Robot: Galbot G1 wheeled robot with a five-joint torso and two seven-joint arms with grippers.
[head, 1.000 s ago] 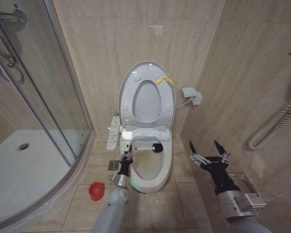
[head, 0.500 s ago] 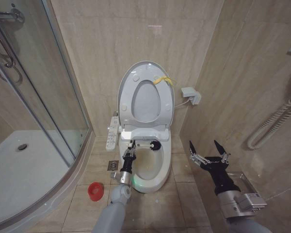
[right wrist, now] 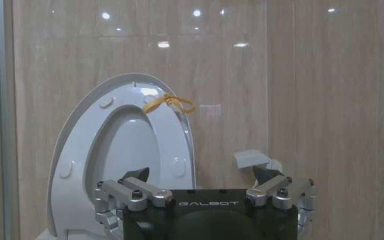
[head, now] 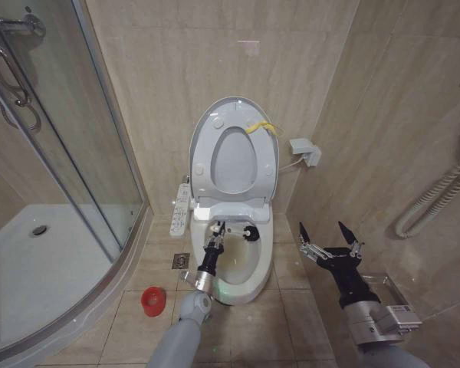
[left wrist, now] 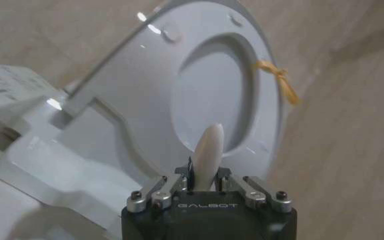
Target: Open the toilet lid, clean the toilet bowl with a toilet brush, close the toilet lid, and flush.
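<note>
Over the toilet bowl (head: 241,264), my left hand (head: 215,239) is clenched on the toilet brush (head: 238,229): its white handle runs out between my fingers, and the dark bristle head sits at the back of the bowl, just under the hinge. The toilet lid (head: 233,149) and the seat ring (head: 234,162) stand upright together against the wall behind the bowl, the yellow strap (head: 261,127) hanging at the lid's rim. My right hand (head: 327,241) waits with fingers spread, to the right of the bowl and well clear of it.

I judge the main risk is my grip: I hold the slim handle near its end, so hard scrubbing could twist it round or lever it out of my fingers. A wide sweep backward could also knock the raised seat and lid and tip them down onto my wrist. Lifting the head too fast would likely flick dirty water over the rim.
</note>
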